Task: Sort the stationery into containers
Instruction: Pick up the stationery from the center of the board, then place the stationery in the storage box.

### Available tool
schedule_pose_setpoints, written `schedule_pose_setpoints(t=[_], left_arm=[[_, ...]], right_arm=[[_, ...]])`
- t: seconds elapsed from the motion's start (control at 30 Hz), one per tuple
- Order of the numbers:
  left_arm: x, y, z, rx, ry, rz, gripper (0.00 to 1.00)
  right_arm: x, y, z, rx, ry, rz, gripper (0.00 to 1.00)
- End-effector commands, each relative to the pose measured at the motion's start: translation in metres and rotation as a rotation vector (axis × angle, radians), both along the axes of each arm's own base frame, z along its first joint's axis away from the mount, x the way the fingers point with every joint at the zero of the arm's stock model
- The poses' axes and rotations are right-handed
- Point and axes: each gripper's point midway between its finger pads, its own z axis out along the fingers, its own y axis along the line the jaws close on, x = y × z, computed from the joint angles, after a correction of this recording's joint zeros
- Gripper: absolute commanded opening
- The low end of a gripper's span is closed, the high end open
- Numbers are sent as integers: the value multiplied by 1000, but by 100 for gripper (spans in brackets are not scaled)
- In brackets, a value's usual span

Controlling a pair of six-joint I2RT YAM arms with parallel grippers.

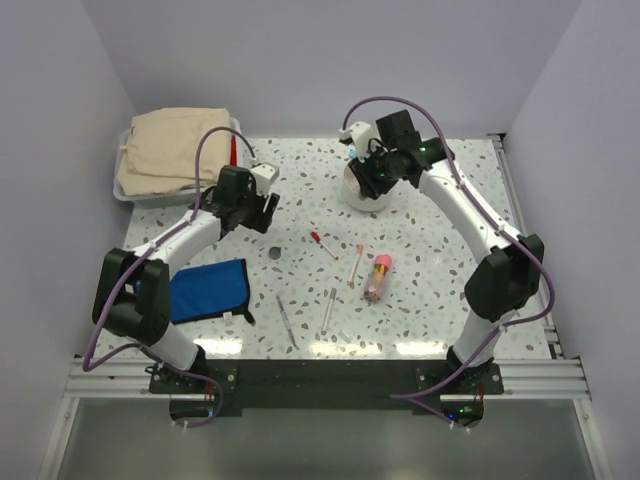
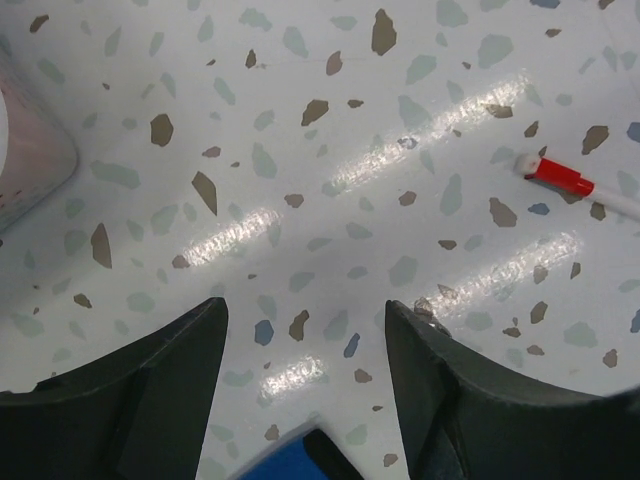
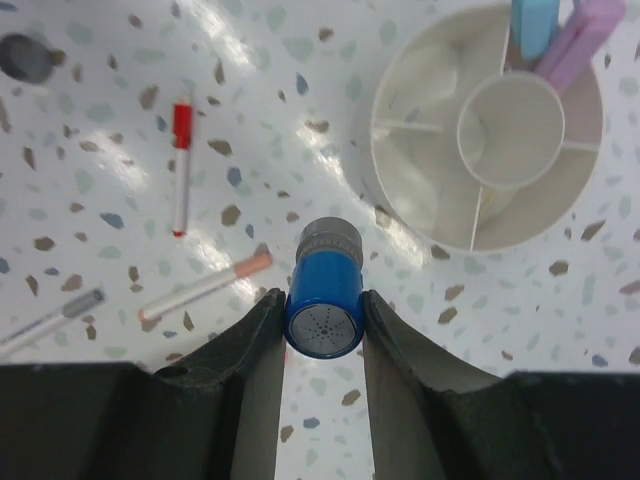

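Note:
My right gripper (image 3: 322, 298) is shut on a blue-capped stick (image 3: 326, 268) and holds it above the table just beside the round white cup (image 3: 420, 160). The cup has compartments; a blue item (image 3: 535, 22) and a pink marker (image 3: 588, 35) stand in it. In the top view the right gripper (image 1: 364, 168) hangs at the cup (image 1: 367, 192). My left gripper (image 2: 305, 310) is open and empty over bare table, left of centre (image 1: 264, 208). A red-tipped pen (image 1: 322, 242), a pink-tipped pen (image 1: 357, 263), a pink-red tube (image 1: 378, 277) and two silver pens (image 1: 328, 310) lie mid-table.
The white bin (image 1: 128, 190) at the back left holds a folded beige cloth (image 1: 175, 150) and a red item (image 1: 234, 150). A flat blue pouch (image 1: 208, 290) lies at the front left. A small dark disc (image 1: 274, 252) lies near the left gripper.

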Motion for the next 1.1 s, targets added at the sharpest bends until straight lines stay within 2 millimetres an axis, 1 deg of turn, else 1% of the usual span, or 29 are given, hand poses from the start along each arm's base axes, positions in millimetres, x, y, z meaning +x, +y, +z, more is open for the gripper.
schedule_pose_setpoints(t=[0.0, 0.03, 0.07, 0.1, 0.13, 0.2, 0.23, 0.3, 0.33, 0.37, 0.43, 0.47, 0.5, 0.53, 0.6, 0.63, 0.7, 0.73, 0.8, 0.83, 0.9, 0.93, 0.97, 1.07], left_arm=[[6, 28, 18, 32, -83, 112, 70], [6, 37, 18, 41, -80, 140, 70], [5, 40, 18, 42, -78, 149, 70], [4, 42, 17, 50, -79, 153, 71], [4, 46, 17, 61, -81, 167, 71], [2, 52, 17, 53, -78, 191, 72], [2, 61, 16, 56, -76, 218, 72], [0, 71, 12, 71, -69, 250, 72], [1, 79, 13, 80, -76, 279, 72], [0, 83, 13, 88, -78, 290, 72], [-1, 89, 14, 100, -83, 315, 72], [-2, 91, 15, 100, -88, 323, 72], [-2, 93, 16, 98, -89, 340, 72], [-4, 100, 15, 112, -87, 367, 72], [-6, 104, 14, 119, -91, 386, 73], [-8, 109, 12, 135, -89, 405, 73], [-8, 115, 14, 142, -101, 428, 73], [-9, 121, 14, 153, -100, 450, 74], [-12, 130, 17, 160, -110, 493, 74], [-13, 141, 18, 174, -114, 527, 74], [-16, 149, 24, 155, -130, 580, 74], [-21, 158, 22, 167, -126, 609, 74], [-23, 162, 26, 164, -136, 627, 74], [-33, 181, 23, 168, -128, 688, 75]], right_arm=[[-16, 55, 18, 28, -30, 166, 3], [-17, 71, 29, 42, -53, 200, 3], [-16, 78, 30, 46, -54, 215, 3], [-13, 88, 41, 61, -79, 230, 3], [-15, 100, 29, 51, -55, 255, 3], [-13, 114, 33, 56, -74, 285, 3], [-15, 125, 19, 36, -50, 312, 3], [-16, 139, 14, 15, -60, 351, 2], [-22, 149, 1, -5, -37, 380, 2], [-22, 154, -6, -21, -31, 390, 1], [-29, 166, -11, -30, -24, 421, 1], [-30, 171, -23, -40, 0, 434, 1], [-32, 175, -25, -43, 2, 446, 1], [-36, 179, -30, -52, 9, 463, 1], [-40, 185, -39, -69, 16, 488, 1], [-45, 191, -41, -74, 13, 505, 1], [-53, 200, -49, -85, 16, 538, 1], [-54, 203, -49, -87, 8, 545, 1], [-59, 209, -57, -97, 9, 568, 1], [-63, 215, -59, -101, 8, 582, 1], [-69, 221, -66, -110, 12, 603, 0], [-70, 224, -67, -108, 9, 608, 1], [-70, 225, -69, -108, 11, 610, 0], [-70, 230, -74, -112, 7, 621, 0]])
